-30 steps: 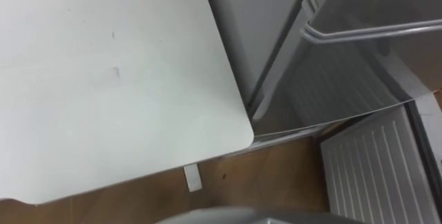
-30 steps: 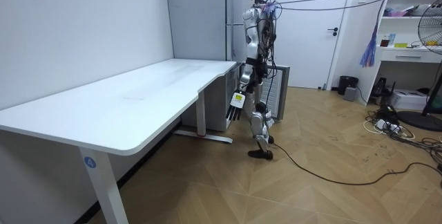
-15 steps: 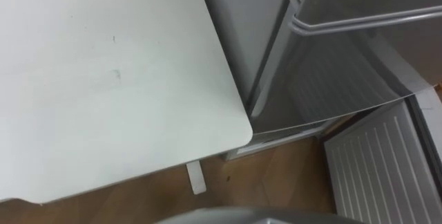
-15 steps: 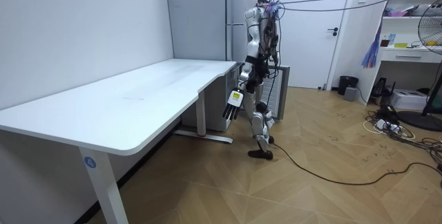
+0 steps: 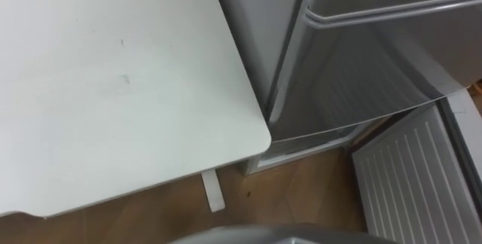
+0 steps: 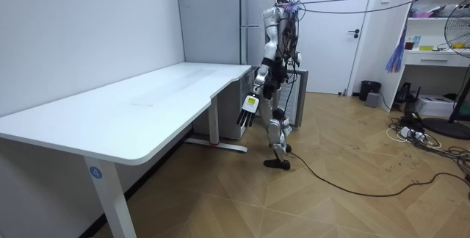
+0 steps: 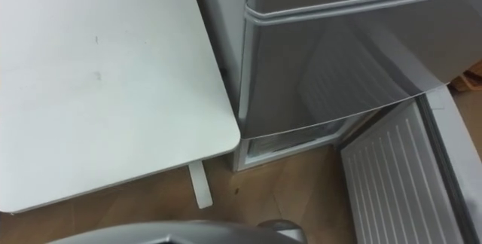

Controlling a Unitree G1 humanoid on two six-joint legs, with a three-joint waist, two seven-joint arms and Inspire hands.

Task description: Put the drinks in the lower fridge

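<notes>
Low in the eye views is the wooden floor (image 5: 301, 191), with the white desk foot (image 5: 212, 191) lying on it just under the rounded corner of the white desk (image 5: 113, 86), whose top spreads away on the robot's left. Beyond the corner and to the right stands the silver fridge (image 5: 376, 71), close beside the desk's edge. Its lower door (image 5: 407, 176) is swung open, and the white ribbed inner face points out over the floor at the right. In the room view the robot stands upright at the desk's far end, facing the fridge, with the open door just behind its legs. Its left arm hangs down along its side, nearly straight. The left hand (image 6: 247, 112) sits low beside the thigh, close to the desk's end but not touching it, with the fingers loose, pointing at the floor and holding nothing. I cannot tell from these views where the drinks are.
</notes>
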